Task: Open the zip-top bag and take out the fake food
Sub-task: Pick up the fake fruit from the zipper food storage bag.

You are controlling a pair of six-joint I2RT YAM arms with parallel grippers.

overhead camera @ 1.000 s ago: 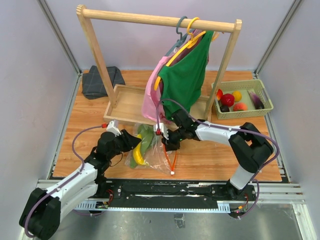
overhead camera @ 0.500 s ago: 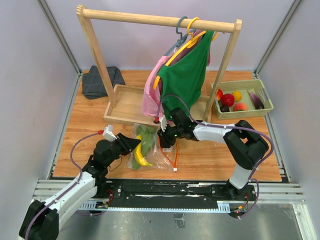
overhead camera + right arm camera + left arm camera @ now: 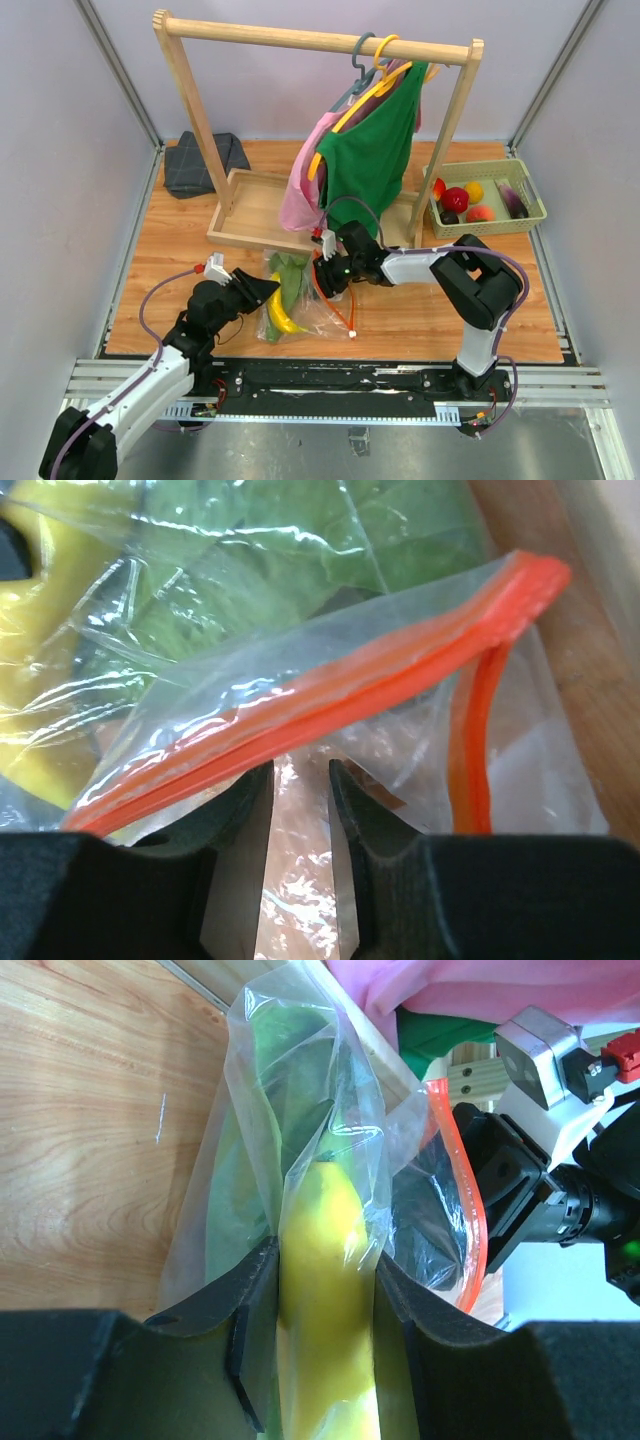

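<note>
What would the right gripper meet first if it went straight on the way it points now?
The orange zip strip of the bag, which crosses just ahead of the right gripper. Green leaves inside the bag lie beyond it; how far beyond is unclear.

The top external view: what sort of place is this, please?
Probably a robot lab test cell: plain walls box in a wooden table, the left arm and right arm are bolted at its edge, and a clothes rack stands as a prop.

Wooden rack — green top, pink top — dark folded cloth.
</note>
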